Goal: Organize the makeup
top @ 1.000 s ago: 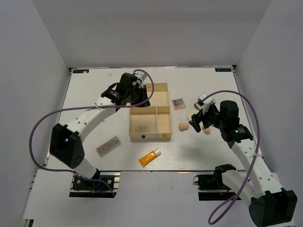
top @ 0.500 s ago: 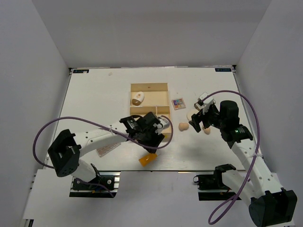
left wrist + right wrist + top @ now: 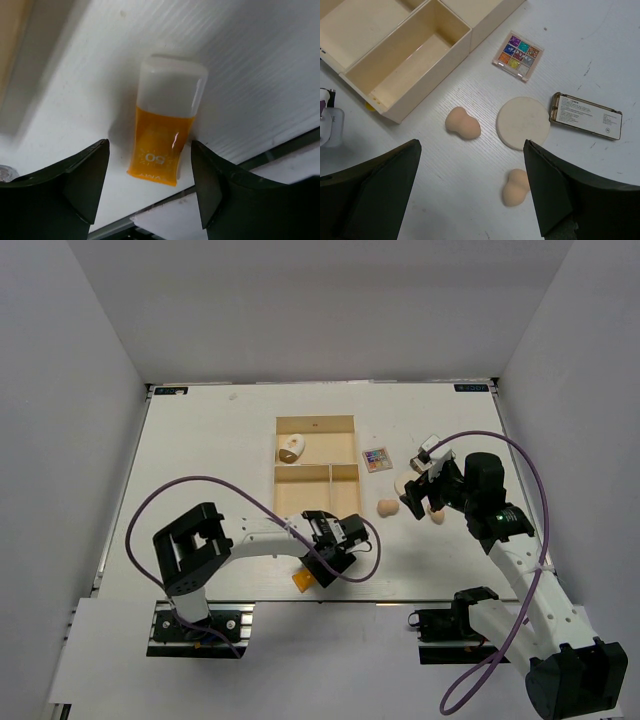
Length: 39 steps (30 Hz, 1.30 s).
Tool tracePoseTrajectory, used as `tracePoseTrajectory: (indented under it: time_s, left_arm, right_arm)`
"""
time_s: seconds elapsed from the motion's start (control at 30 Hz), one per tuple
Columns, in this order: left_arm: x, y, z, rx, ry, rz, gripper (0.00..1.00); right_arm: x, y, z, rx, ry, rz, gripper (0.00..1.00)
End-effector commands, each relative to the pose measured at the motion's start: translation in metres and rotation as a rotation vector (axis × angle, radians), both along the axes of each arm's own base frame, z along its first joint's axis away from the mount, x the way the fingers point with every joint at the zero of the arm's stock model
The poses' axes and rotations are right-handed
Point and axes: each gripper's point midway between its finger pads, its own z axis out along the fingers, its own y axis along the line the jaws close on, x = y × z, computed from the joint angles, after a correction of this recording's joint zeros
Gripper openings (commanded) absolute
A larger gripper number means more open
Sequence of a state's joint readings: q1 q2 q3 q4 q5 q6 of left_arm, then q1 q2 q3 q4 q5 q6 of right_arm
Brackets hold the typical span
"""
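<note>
An orange tube with a white cap lies flat near the table's front edge. My left gripper hovers open just above it, one finger on each side of its crimped end, touching nothing. From above, the left gripper covers most of the tube. One white and tan item lies in the far compartment of the wooden tray. My right gripper hangs open and empty over two sponges, the cream round pad, the dark flat case and the multicolour palette.
The tray's two near compartments hold nothing. The left arm's links and purple cable stretch across the table's front left. The table's front edge runs right beside the tube.
My left arm has swung from the tray's far compartment, where a white and tan item now lies, down to the orange tube at the front, and its jaws have opened. The right arm has not moved.
</note>
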<state>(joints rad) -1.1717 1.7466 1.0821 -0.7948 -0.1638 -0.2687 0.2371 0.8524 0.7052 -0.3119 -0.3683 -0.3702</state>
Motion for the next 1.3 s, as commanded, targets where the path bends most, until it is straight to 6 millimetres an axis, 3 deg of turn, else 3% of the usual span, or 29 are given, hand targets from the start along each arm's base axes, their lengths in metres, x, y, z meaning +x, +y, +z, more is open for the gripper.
tracePoseTrajectory:
  time_s: [0.0,0.07,0.13,0.23,0.4,0.53,0.7,0.8,0.97,1.0,1.07,1.1,1.13,1.27]
  left_arm:
    - [0.007,-0.02,0.004,-0.031,-0.051,-0.02,0.76]
    - [0.008,-0.021,0.001,-0.023,-0.052,-0.023,0.76]
    - [0.006,-0.021,-0.004,-0.014,-0.039,-0.023,0.69]
    - [0.0,-0.025,-0.004,-0.045,-0.007,-0.033,0.47]
    - [-0.008,-0.037,0.012,-0.15,0.039,-0.044,0.25]
    - [-0.006,-0.05,0.049,-0.279,0.02,-0.042,0.2]
    - [0.015,-0.07,0.147,-0.545,-0.141,-0.008,0.19]
    - [0.043,-0.066,0.196,-0.618,-0.292,0.064,0.22]
    - [0.112,-0.057,0.246,-0.69,-0.534,0.247,0.29]
    - [0.124,-0.062,0.241,-0.672,-0.548,0.265,0.29]
    - [0.148,-0.068,0.257,-0.686,-0.604,0.304,0.29]
    - [0.168,-0.069,0.242,-0.637,-0.612,0.326,0.29]
    - [0.182,-0.073,0.256,-0.65,-0.644,0.34,0.29]
    - [0.242,-0.069,0.246,-0.57,-0.719,0.412,0.28]
  right_arm:
    - [0.004,0.0,0.007,0.011,-0.037,-0.004,0.89]
    - [0.004,0.001,0.007,0.012,-0.036,-0.005,0.89]
    - [0.003,0.001,0.008,0.011,-0.039,-0.002,0.89]
    - [0.002,0.0,0.008,0.013,-0.038,-0.003,0.89]
    - [0.002,0.001,0.01,0.015,-0.049,0.0,0.89]
    - [0.001,0.001,0.012,0.019,-0.054,0.0,0.89]
    - [0.0,0.001,0.013,0.022,-0.055,0.001,0.89]
    - [0.0,0.002,0.014,0.025,-0.059,0.005,0.89]
    - [-0.002,0.002,0.016,0.03,-0.061,0.007,0.89]
    - [-0.002,0.002,0.016,0.031,-0.06,0.006,0.89]
    - [-0.002,0.002,0.017,0.032,-0.066,0.005,0.89]
    - [-0.003,0.002,0.018,0.035,-0.065,0.005,0.89]
    - [-0.003,0.002,0.02,0.037,-0.073,0.005,0.89]
    - [-0.004,0.001,0.021,0.04,-0.079,0.003,0.89]
